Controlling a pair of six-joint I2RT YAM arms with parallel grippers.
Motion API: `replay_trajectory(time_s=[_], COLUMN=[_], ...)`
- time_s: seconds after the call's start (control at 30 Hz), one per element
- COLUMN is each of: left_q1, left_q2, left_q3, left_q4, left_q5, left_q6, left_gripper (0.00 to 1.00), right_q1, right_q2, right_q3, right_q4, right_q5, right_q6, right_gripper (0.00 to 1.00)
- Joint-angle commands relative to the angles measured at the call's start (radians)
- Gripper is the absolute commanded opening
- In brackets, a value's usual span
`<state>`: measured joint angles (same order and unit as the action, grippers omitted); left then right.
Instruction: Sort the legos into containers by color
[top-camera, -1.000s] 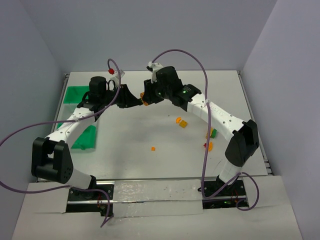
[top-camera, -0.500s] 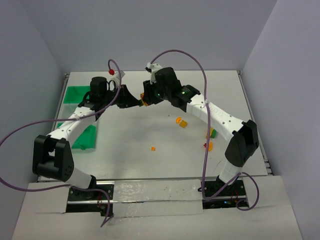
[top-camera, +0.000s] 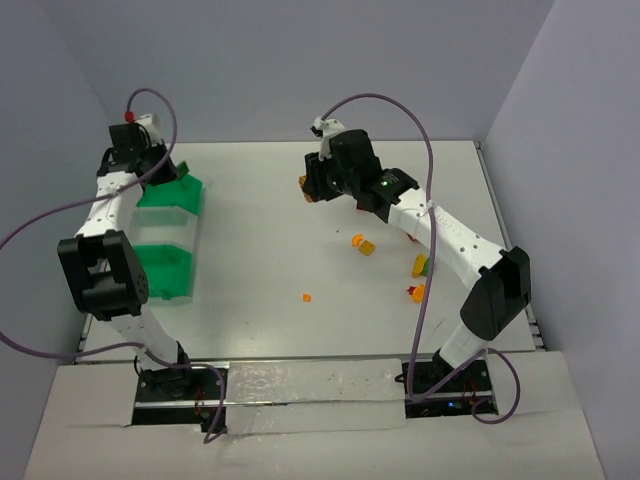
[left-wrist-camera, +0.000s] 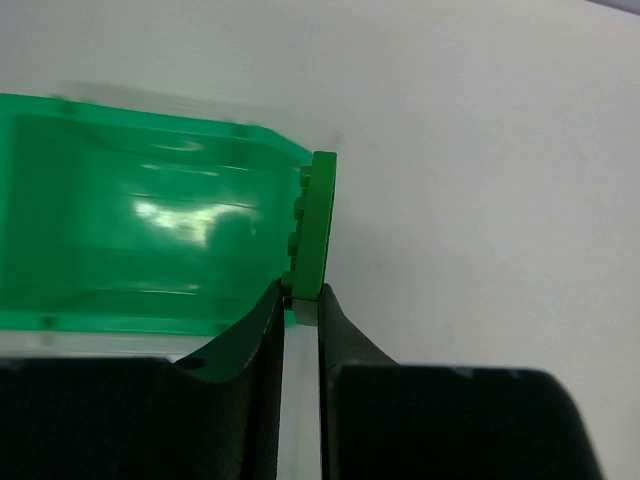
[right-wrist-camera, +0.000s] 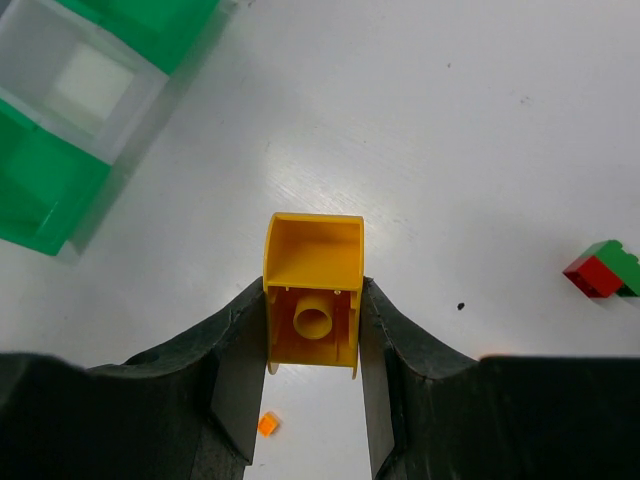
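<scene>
Overhead, the left gripper (top-camera: 160, 170) hangs at the far end of the bins (top-camera: 170, 235) on the surface's (top-camera: 260, 230) left. The right gripper (top-camera: 308, 188) is at mid-surface, with loose legos (top-camera: 362, 243) near its arm. On the left wrist view, the left gripper (left-wrist-camera: 301, 300) pinches a green plate (left-wrist-camera: 310, 230) on edge, beside a green bin (left-wrist-camera: 140, 230). On the right wrist view, the right gripper (right-wrist-camera: 312, 305) clamps a yellow brick (right-wrist-camera: 312, 250) above the surface (right-wrist-camera: 450, 120). A red-green brick (right-wrist-camera: 600, 270) lies to the right.
</scene>
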<state>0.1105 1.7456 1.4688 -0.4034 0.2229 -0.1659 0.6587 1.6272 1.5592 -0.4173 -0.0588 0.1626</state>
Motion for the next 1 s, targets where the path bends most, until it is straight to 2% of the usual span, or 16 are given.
replay_trajectory(time_s=[0.0, 0.27, 0.73, 0.77, 0.9, 0.93, 0.97], left_q1=[0.081, 0.1, 0.104, 0.105, 0.114, 0.117, 0.118], left_q2=[0.114, 0.272, 0.171, 0.174, 0.179, 0.171, 0.166], left_q3=[0.192, 0.374, 0.188, 0.188, 0.209, 0.216, 0.221], left_q4=[-0.115, -0.181, -0.157, -0.16, -0.169, -0.166, -0.166], left_q5=[-0.116, -0.147, -0.152, -0.151, -0.109, -0.083, -0.064], left_q6=[0.102, 0.132, 0.151, 0.152, 0.154, 0.149, 0.148], left_gripper=[0.0, 0.0, 0.01, 0.07, 0.54, 0.77, 0.81], right_q1=[-0.011, -0.023, -0.042, -0.042, -0.042, -0.044, -0.044], right_q2=[-0.027, 0.005, 0.018, 0.021, 0.029, 0.028, 0.025], right_q3=[-0.015, 0.003, 0.013, 0.014, 0.021, 0.021, 0.017], right_q4=[0.038, 0.028, 0.022, 0.021, 0.021, 0.026, 0.03], right_q5=[0.014, -0.003, -0.026, -0.027, -0.035, -0.041, -0.049], right_q6=[-0.015, -0.009, 0.008, 0.009, 0.021, 0.03, 0.036], right_gripper=[0.0, 0.0, 0.0, 0.0, 0.0, 0.0, 0.0])
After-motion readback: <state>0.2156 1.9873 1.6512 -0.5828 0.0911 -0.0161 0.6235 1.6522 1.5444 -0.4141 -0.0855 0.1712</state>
